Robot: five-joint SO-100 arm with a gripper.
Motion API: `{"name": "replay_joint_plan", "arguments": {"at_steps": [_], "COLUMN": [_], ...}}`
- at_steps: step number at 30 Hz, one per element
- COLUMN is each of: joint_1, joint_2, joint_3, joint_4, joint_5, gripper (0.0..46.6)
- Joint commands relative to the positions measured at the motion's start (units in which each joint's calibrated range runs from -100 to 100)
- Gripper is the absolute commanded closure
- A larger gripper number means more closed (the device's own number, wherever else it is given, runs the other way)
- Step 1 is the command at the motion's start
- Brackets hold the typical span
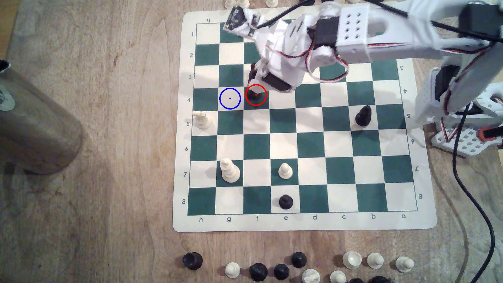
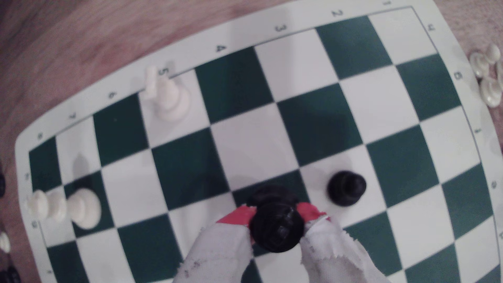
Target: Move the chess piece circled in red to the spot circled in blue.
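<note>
A wooden table [image 1: 95, 217] carries a green-and-cream chess board mat [image 1: 304, 224] lying flat. Along the table's near edge in the exterior view, loose black pieces [image 1: 192, 260] and cream pieces [image 1: 375, 260] stand off the mat. More cream pieces [image 2: 487, 73] sit beyond the mat's far edge. The arm's white base [image 1: 462, 141] rests at the exterior view's right.

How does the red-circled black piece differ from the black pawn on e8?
The chess piece is gripped by the tool, which is closed on its top. The black pawn stands free. The chess piece is on a green square in row 4, while the black pawn is on a cream square in row 8, at the board's edge. Both are glossy black and upright.
</note>
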Motion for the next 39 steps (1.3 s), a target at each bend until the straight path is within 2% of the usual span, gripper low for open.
{"name": "replay_joint_plan", "arguments": {"at_steps": [1,10,20,29,39], "joint_1": [-0.3,-2.7,-2.5,-2.0,-1.4], "joint_2": [-9.5,-8.2,4.1,13.5,17.5], "joint_3": [-5.5,-16.3,-27.3,-30.7,-32.5], "joint_4": [5.4,11.3,11.1,7.3,5.9], "joint_5": [-0.1,-0.3,-0.6,-0.9,-1.1], "gripper": [45.6,45.9,45.9,45.9,45.9]}}
